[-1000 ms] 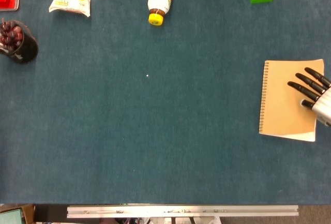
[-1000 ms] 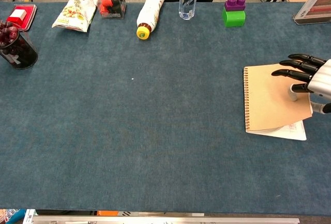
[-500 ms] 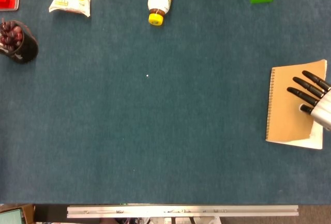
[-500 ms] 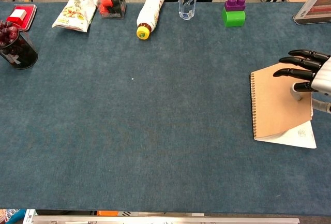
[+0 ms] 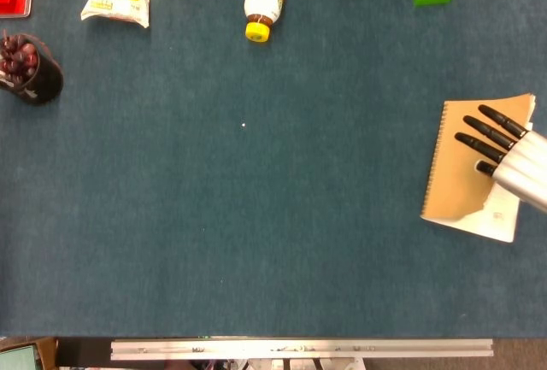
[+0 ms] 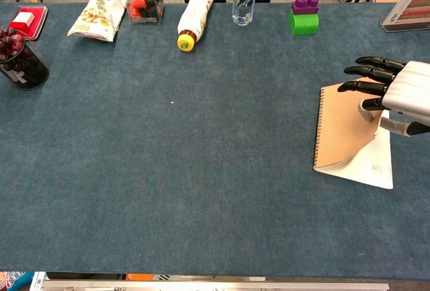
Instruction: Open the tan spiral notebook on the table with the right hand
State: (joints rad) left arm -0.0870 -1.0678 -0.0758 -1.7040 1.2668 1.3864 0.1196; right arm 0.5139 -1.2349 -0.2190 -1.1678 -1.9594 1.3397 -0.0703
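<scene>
Where its tan cover (image 6: 341, 128) curls up, right hand (image 6: 393, 94) gripping the notebook's card edge.

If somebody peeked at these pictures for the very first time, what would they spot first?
Probably the robot's right hand at the table's right edge, its black fingers spread over the tan notebook, whose cover is lifting off a white page. Next, the bright things along the far edge: a yellow-capped bottle lying down and a green-and-purple block.
</scene>
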